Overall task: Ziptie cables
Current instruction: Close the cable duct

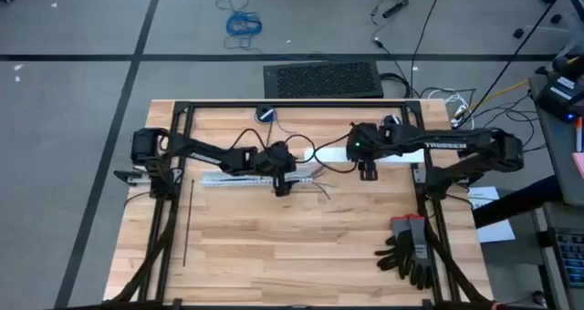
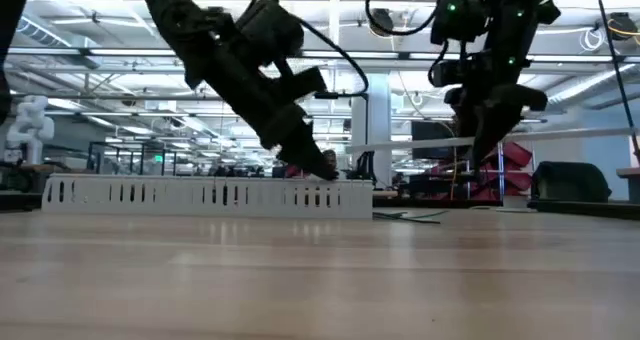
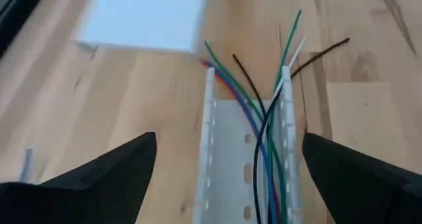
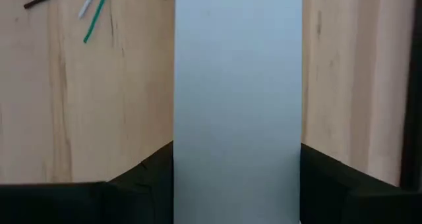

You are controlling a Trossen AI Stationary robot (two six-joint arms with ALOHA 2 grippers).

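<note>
A white slotted duct (image 1: 233, 177) lies on the wooden table. The cables (image 3: 264, 112), blue, green, red, black and white, run along inside it and fan out of its right end (image 1: 319, 188). My left gripper (image 3: 229, 137) is open just above that end, one finger on each side of the duct and clear of it. My right gripper (image 1: 368, 171) is shut on a flat white strip (image 1: 401, 155), right of the duct. A thin black ziptie (image 1: 186, 226) lies on the table near the left edge. My right gripper pinches the white strip by its two long edges (image 4: 179, 159), one finger on each. The fingers point down and span its width. In the low view the strip (image 2: 570, 134) hangs about level, lifted clear of the table.
Black frame bars (image 1: 292, 104) border the table's far, left and right sides. A pair of black and red gloves (image 1: 411, 249) lies at the near right. Papers (image 1: 484, 201) lie at the right edge. Bare wood lies between the duct and the near edge.
</note>
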